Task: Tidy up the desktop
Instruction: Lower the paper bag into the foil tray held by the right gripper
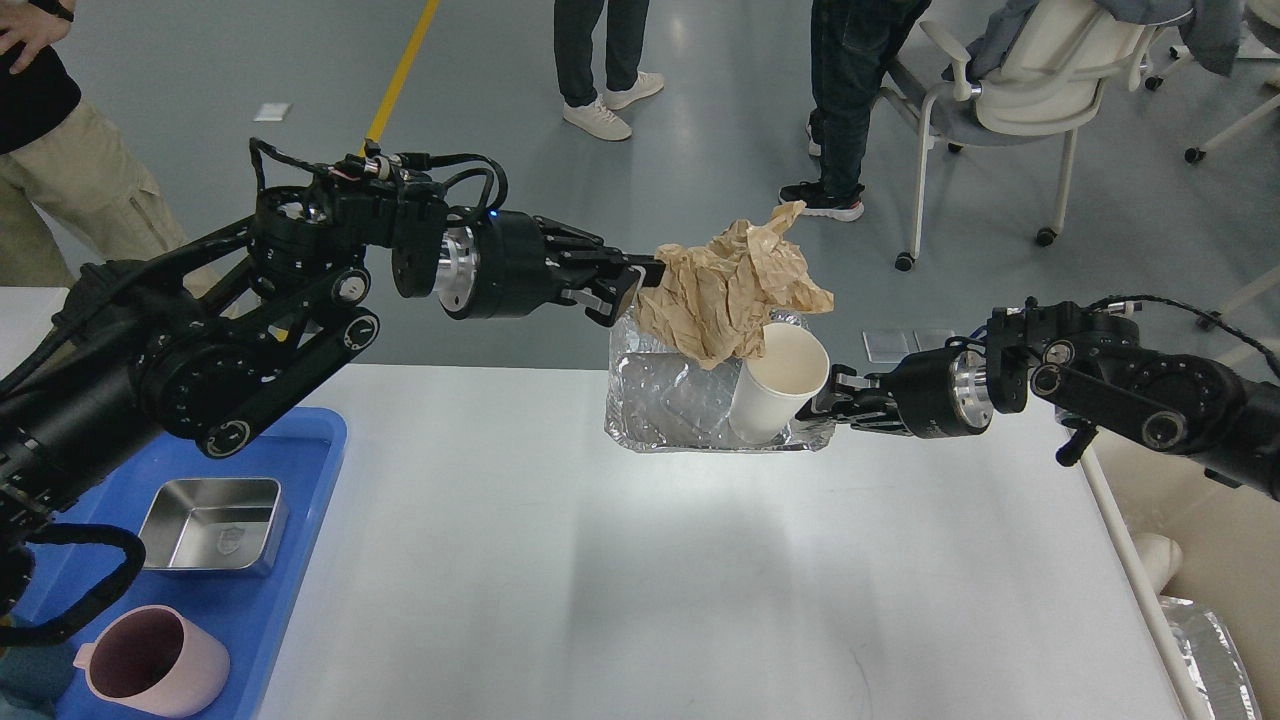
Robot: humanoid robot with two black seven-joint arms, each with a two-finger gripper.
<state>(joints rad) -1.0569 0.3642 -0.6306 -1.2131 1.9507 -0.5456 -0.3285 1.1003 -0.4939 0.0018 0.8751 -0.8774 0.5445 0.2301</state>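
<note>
The tabletop [560, 580] filled the lower centre of the frame, white and mostly bare. Above it, just right of centre, hung a foil tray [660, 420] with a white paper cup [775, 385] leaning inside it at the tray's right end. The left end effector [640, 290], reaching in from the upper left, pinched a crumpled wad of brown paper [735, 290] by its left edge and held it in the air above the tray, the wad's lower lobe overlapping the cup's rim in this view; whether they touched could not be told. The right end effector [825, 405] was raised at the tray's right end beside the cup; its fingers were closed, gripping the tray's rim.

At the lower left a blue bin [310, 450] held a steel box [212, 525] and a pink mug [150, 665].

The paper looked very light and soft, likely to spring back and shed no weight on the grip, so an edge pinch seemed enough. The tray looked thin and easily dented, best taken at its rolled rim. The cup appeared light and easy to tip or crush, so a gentle hold across its wall would suit it.
</note>
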